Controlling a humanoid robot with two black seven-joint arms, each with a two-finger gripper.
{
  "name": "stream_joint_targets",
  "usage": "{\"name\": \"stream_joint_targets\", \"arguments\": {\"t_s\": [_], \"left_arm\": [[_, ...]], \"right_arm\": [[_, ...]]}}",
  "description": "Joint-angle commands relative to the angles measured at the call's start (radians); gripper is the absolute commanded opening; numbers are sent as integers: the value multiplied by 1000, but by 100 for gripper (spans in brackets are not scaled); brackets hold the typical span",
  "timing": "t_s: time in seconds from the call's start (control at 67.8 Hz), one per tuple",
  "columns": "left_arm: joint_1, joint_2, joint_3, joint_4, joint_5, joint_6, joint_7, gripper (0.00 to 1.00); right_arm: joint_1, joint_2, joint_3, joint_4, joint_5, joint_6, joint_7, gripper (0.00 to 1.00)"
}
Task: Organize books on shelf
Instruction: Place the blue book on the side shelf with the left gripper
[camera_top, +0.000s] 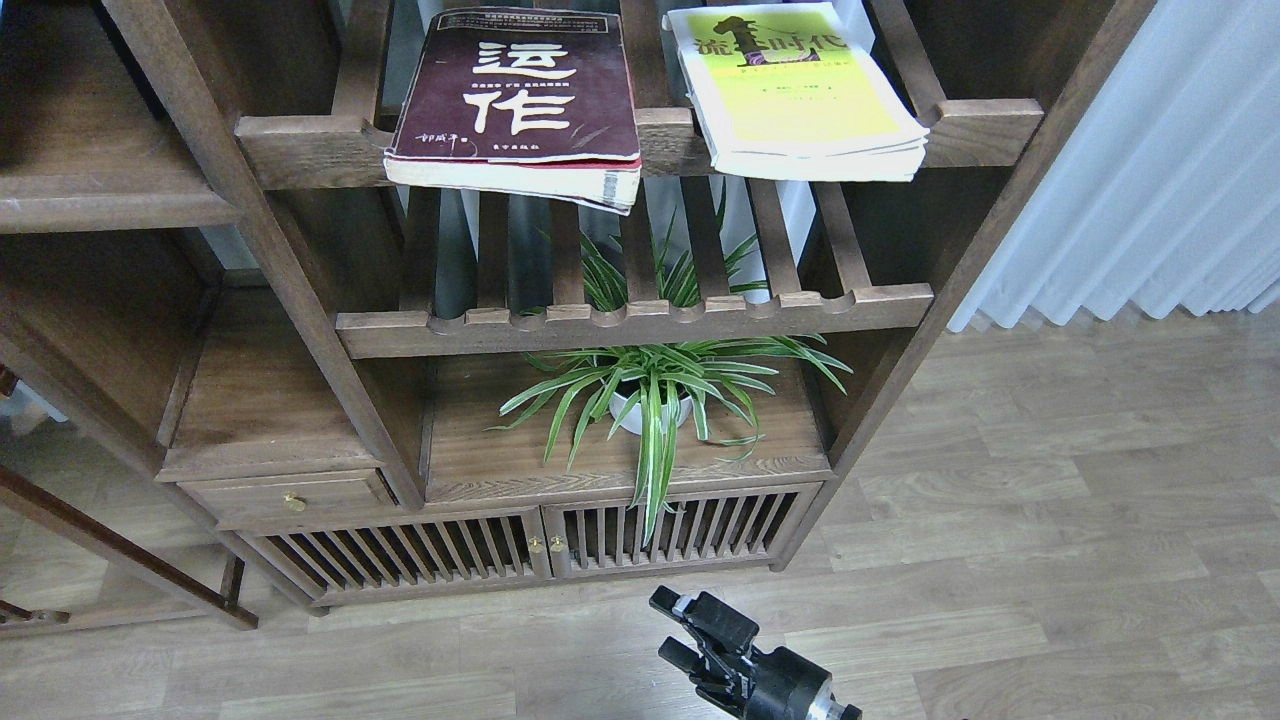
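**Both books up top, gripper way down low**

Maroon book (515, 95) and yellow-green book (795, 90) lie flat on the top slatted rack (660, 135), upper middle of the frame, front edges hanging over the rail. Long axes run away from the camera. No white book in view, and I can't spot the plank shelf for sure.

Only one gripper (682, 628) shows, bottom centre, so which arm is my guess: right. It's well below the books, empty, touching nothing, fingers wide apart. The yellow-green one looks nearer; the reach goes straight up.

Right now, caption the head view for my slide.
Maroon book and yellow-green book lie on slatted rack; right pincer waits below.
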Motion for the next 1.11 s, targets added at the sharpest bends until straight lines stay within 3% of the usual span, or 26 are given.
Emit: {"name": "stream_joint_targets", "arguments": {"t_s": [0.0, 0.251, 0.398, 0.501, 0.619, 0.693, 0.708, 1.091], "left_arm": [[-14, -44, 1, 33, 13, 0, 0, 1], [-32, -123, -2, 60, 39, 0, 0, 9], [-34, -142, -2, 60, 39, 0, 0, 37], [-40, -143, -2, 60, 42, 0, 0, 63], [-43, -142, -2, 60, 53, 0, 0, 84], [-52, -140, -2, 59, 65, 0, 0, 91], [-54, -133, -4, 56, 79, 0, 0, 98], [-52, -105, 2, -12, 111, 0, 0, 100]], "right_arm": [[-1, 0, 0, 0, 0, 0, 0, 100], [-4, 0, 0, 0, 0, 0, 0, 100], [-10, 0, 1, 0, 0, 0, 0, 100], [-10, 0, 1, 0, 0, 0, 0, 100], [-10, 0, 0, 0, 0, 0, 0, 100], [-10, 0, 0, -1, 0, 0, 0, 100], [-10, 0, 0, -1, 0, 0, 0, 100], [-9, 0, -3, -9, 0, 0, 0, 100]]}}
